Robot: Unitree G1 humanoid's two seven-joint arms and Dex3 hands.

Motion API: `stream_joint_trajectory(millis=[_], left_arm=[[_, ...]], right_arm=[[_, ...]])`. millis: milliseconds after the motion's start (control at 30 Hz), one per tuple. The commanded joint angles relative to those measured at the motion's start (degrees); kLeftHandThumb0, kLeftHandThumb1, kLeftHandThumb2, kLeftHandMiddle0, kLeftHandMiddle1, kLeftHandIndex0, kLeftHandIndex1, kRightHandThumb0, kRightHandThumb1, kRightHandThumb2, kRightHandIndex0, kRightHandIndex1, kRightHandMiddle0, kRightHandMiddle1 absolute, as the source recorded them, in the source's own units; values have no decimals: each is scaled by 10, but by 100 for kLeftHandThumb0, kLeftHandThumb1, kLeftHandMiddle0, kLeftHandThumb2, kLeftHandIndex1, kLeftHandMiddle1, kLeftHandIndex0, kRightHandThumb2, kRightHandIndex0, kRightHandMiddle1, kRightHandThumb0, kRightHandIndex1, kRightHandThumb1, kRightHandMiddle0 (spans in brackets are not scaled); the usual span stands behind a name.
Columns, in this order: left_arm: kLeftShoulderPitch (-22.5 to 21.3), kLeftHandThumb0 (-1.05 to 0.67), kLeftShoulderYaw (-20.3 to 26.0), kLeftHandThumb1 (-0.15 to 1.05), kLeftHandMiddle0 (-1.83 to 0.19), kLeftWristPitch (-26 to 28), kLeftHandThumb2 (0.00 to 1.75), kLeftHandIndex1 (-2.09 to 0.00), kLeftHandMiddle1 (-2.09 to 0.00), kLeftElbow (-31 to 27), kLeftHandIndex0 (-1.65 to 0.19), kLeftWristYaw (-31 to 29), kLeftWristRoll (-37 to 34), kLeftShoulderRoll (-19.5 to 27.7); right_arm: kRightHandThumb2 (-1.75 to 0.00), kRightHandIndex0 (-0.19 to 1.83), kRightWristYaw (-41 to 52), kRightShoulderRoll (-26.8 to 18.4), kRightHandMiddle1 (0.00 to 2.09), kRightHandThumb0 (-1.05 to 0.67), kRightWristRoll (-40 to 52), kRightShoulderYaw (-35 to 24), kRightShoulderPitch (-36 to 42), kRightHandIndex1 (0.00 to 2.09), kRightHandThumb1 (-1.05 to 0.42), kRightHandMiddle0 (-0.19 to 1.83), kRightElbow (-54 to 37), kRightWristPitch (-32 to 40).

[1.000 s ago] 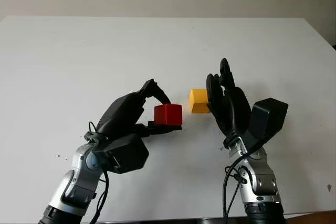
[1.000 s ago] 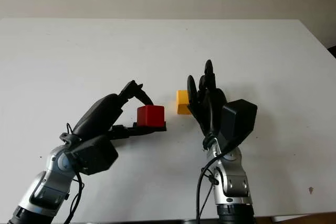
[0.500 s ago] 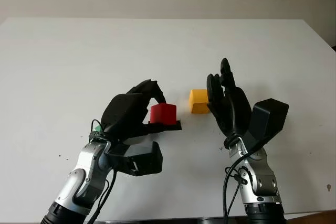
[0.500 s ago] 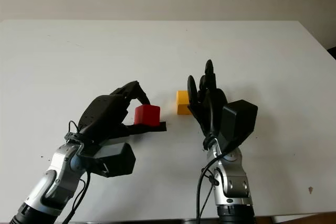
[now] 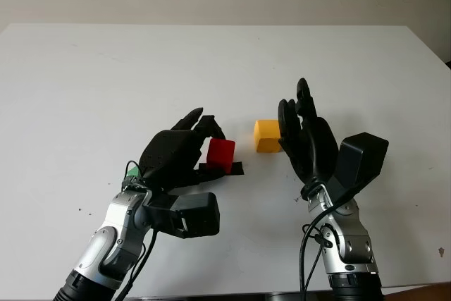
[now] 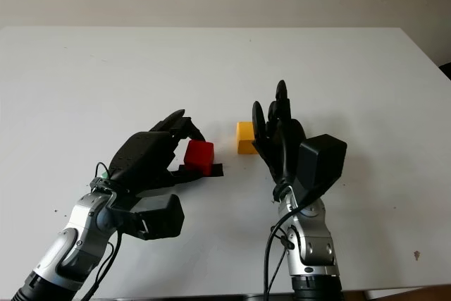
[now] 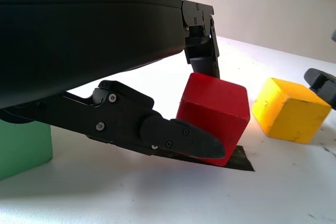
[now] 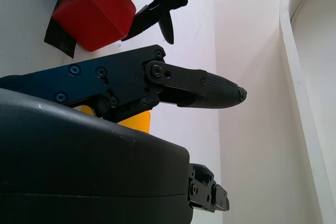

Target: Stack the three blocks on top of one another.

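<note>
You have the black 3-finger left hand point(image 6: 189, 147) closed around the small red cube block point(image 6: 199, 156), tilted and resting on the black strip on the white table point(image 6: 106, 75). Just beside it sits the small yellow cube block point(image 6: 245, 137) on the table, with your open right hand point(image 6: 278, 135) upright against its right side.

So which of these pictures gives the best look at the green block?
The left wrist view: the green block shows a whole side face, standing on the table under the left hand. In the two eye views only a green sliver peeks out behind that hand's wrist.
</note>
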Motion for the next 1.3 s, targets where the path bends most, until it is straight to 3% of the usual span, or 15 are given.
stream_joint_trajectory(millis=[0,133,333,433,500,600,867,933,1033,1167,1267], left_arm=[[0,-58,4,105,-3,3,13,-141,-3,-19,10,-10,-5,3],[2,-59,6,105,-3,12,14,-141,-4,-34,11,-27,-10,5],[5,-60,10,105,0,11,17,-112,-4,-52,18,-42,-21,13],[7,-62,15,105,8,16,19,-42,-4,-66,12,-49,-25,16],[8,-65,19,105,15,14,19,-15,-4,-68,15,-38,-26,15],[4,-72,25,105,19,13,22,-2,-1,-65,19,-24,-25,14],[-11,-85,88,105,19,-13,36,0,0,-39,19,75,-73,-4],[-13,-85,116,105,19,-38,45,0,0,-30,19,92,-116,-7],[-14,-84,172,105,19,-49,51,0,0,-29,19,77,-238,-29],[-25,-82,242,105,18,-49,52,-1,-1,-20,18,46,-410,-60],[-49,-78,288,105,14,-61,54,-4,-5,28,14,20,-513,-68]], right_arm=[[-55,-19,0,-3,0,-59,-1,1,1,0,-105,-19,-11,-9],[-54,-19,0,-3,0,-60,-2,0,0,0,-105,-19,-10,-9],[-54,-19,1,-4,0,-60,-3,1,0,0,-105,-19,-10,-9],[-54,-19,2,-3,0,-59,0,0,1,0,-105,-19,-10,-9],[-55,-19,3,-3,0,-59,0,-1,1,0,-105,-19,-10,-8],[-54,-19,3,-3,0,-59,1,-2,0,0,-105,-19,-10,-7],[-45,-19,2,-35,0,-63,-30,-6,-12,0,-105,-19,-2,-30],[-35,-19,6,-51,0,-66,-35,-16,-25,0,-105,-19,6,-41],[-20,-19,9,-76,1,-69,-44,-28,-47,0,-105,-19,21,-62],[-11,-19,22,-119,4,-67,-60,-36,-78,0,-103,-16,23,-65],[-7,-18,37,-153,6,-65,-73,-40,-100,1,-101,-13,16,-56]])
